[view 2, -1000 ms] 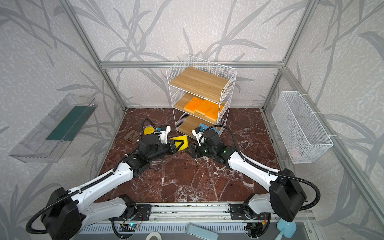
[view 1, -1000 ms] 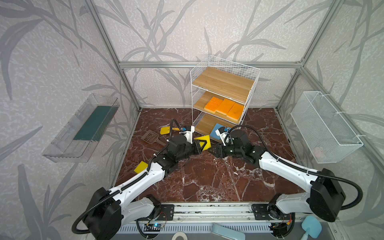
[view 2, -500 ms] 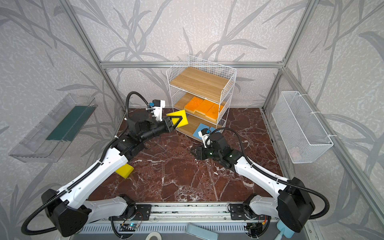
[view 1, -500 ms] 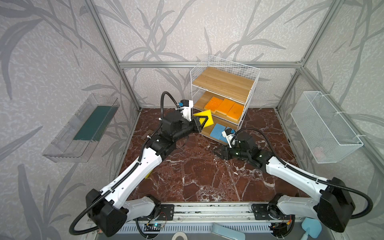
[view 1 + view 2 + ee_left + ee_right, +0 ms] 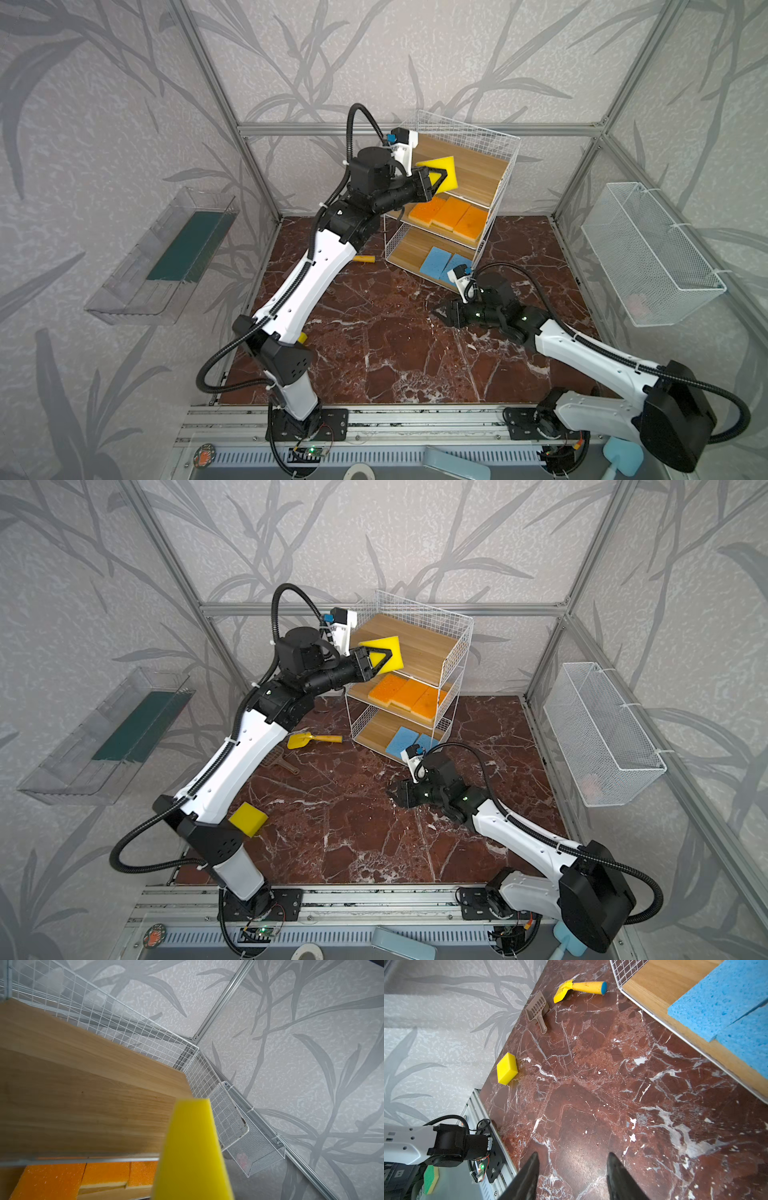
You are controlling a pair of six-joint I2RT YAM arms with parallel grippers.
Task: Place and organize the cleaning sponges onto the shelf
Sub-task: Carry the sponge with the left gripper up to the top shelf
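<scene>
My left gripper [image 5: 436, 179] [image 5: 380, 658] is shut on a yellow sponge [image 5: 448, 169] [image 5: 394, 649] [image 5: 191, 1147], held on edge just over the front of the shelf's top board [image 5: 473, 166] [image 5: 422, 646] [image 5: 72, 1095]. Three orange sponges [image 5: 449, 214] [image 5: 409, 694] [image 5: 62, 1178] lie side by side on the middle tier. Two blue sponges [image 5: 440, 262] [image 5: 405, 739] [image 5: 724, 999] lie on the bottom tier. A second yellow sponge [image 5: 248, 818] [image 5: 507, 1068] rests on the floor under the left arm. My right gripper [image 5: 440, 313] [image 5: 392, 796] [image 5: 572, 1154] hangs open and empty low over the floor.
A yellow scoop [image 5: 313, 739] [image 5: 579, 989] and a brown slotted scoop [image 5: 280, 760] [image 5: 537, 1009] lie on the floor left of the shelf. A white mesh basket [image 5: 648, 253] [image 5: 249, 1142] hangs on the right wall, a clear tray [image 5: 162, 257] on the left wall.
My left arm has risen to the shelf's top tier with the yellow sponge. The right gripper has drawn back from the middle towards the right, staying low.
</scene>
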